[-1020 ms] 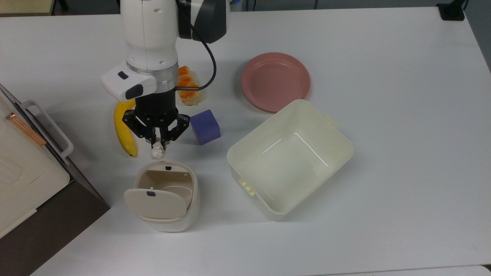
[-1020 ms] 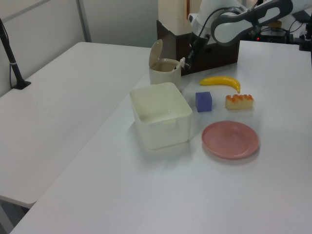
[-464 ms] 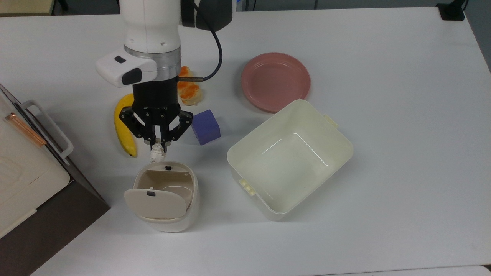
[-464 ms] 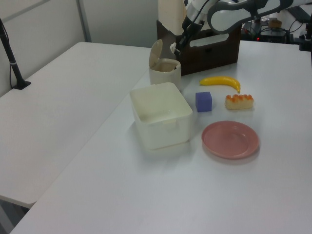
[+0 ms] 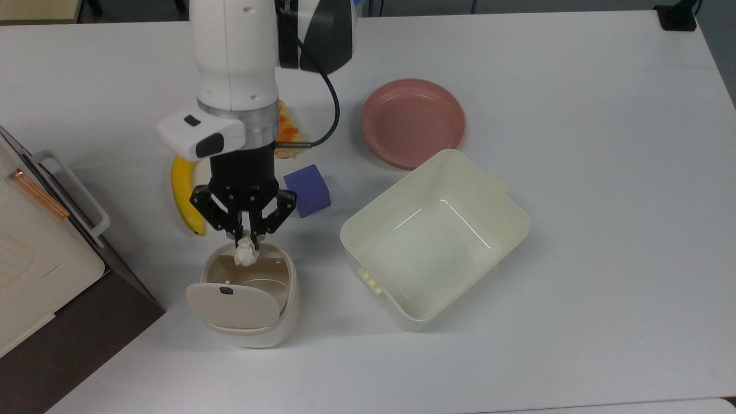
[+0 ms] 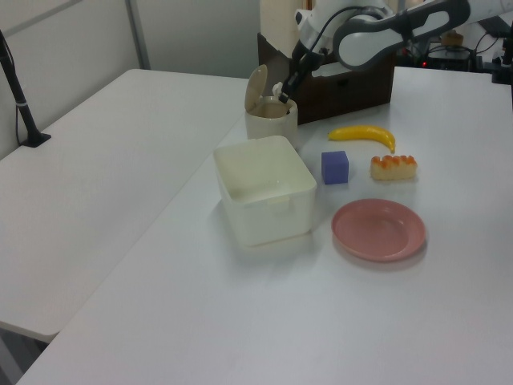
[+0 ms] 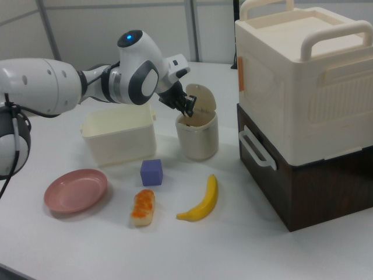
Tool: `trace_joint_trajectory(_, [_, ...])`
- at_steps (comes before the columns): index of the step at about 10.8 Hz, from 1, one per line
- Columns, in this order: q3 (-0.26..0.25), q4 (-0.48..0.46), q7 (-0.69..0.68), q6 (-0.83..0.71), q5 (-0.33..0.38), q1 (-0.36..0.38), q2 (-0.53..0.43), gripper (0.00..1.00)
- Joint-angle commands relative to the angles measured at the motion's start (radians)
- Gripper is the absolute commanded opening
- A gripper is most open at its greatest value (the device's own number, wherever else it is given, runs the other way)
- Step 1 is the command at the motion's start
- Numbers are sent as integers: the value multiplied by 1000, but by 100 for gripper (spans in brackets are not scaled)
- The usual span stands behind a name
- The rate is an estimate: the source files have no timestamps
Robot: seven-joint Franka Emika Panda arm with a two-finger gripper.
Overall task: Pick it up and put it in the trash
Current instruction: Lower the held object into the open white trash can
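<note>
Reading the top view from its left: the banana (image 5: 183, 195) lies on the counter (image 5: 575, 287) beside my arm, untouched and out of the way. Next comes the hand (image 5: 245, 234), its fingers clamped on the paper wad (image 5: 245, 253), which hangs just over the far rim of the trash (image 5: 253, 339). The bin's flap lid (image 5: 233, 306) is swung open toward the camera, and the beige inside is exposed. In the right view the wad's place is hard to make out, but the hand (image 7: 186, 106) sits right at the bin's mouth.

So I judge I am in the carry-and-drop step: the wad is off the counter and held above the opening, though near its edge rather than over the middle. My next move should be a small nudge further over the opening, then part the fingers and let it fall.

To the top view's right, the purple block (image 5: 307, 190), the cream tub (image 5: 435, 238) and the pink plate (image 5: 413, 122) stand well apart from this work.
</note>
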Motion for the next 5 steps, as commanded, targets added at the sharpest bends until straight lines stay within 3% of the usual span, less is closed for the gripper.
trace_joint_trajectory(1, [7,60,9,56,-1,-2,57,0])
trace_joint_trajectory(5, [7,69,9,76,-1,-5,74,0])
